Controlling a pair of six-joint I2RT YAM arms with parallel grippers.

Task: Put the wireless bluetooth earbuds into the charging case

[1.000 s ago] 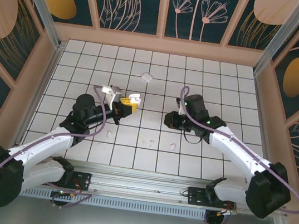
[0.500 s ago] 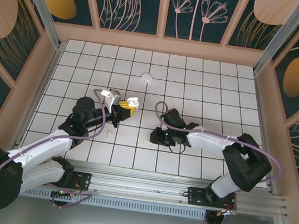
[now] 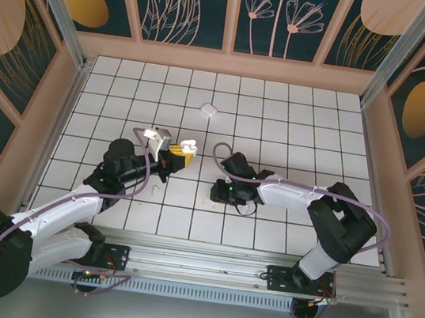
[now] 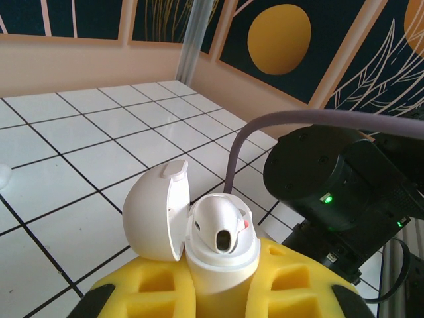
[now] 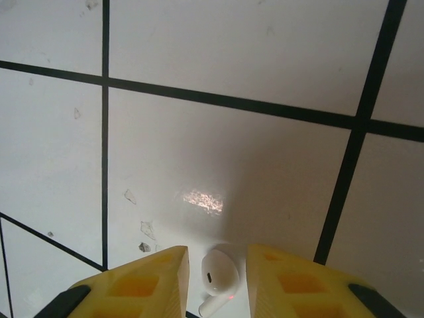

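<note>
Listing by size, enclosure first.

Tiled table [image 3: 298, 124]: white squares with dark grout, fenced by patterned walls [image 3: 180, 2] in dark teal with orange discs.

Left arm [image 3: 69, 206]: reached from the near-left base toward the middle of the table.

Right arm [image 3: 303, 196]: bent low and swung leftward, with its wrist near the centre of the table, close to the left arm's wrist. Its black housing with a green light also appeared in the left wrist view.

Left gripper [image 3: 182, 153]: yellow fingers were clamped on the charging case, holding it up off the tiles.

Right gripper [image 5: 215, 257]: the jaws were parted and lowered to the tile. One finger stood on either side of an earbud, with a sliver of gap on each side.

Charging case [image 4: 222, 255]: white, upright between the yellow pads, its lid [image 4: 156, 218] hinged open to the left. A white earbud with a dark grille faced the camera at its top.

Other white case [image 3: 208, 110]: lay alone on the far tiles, well apart from both arms.

Earbud [image 5: 218, 273]: white and short-stemmed, it lay on the tile between the right gripper's fingers, ungrasped.

Second earbud [image 3: 155, 190]: lay on a tile just beside the left arm's forearm, on its near side.
</note>
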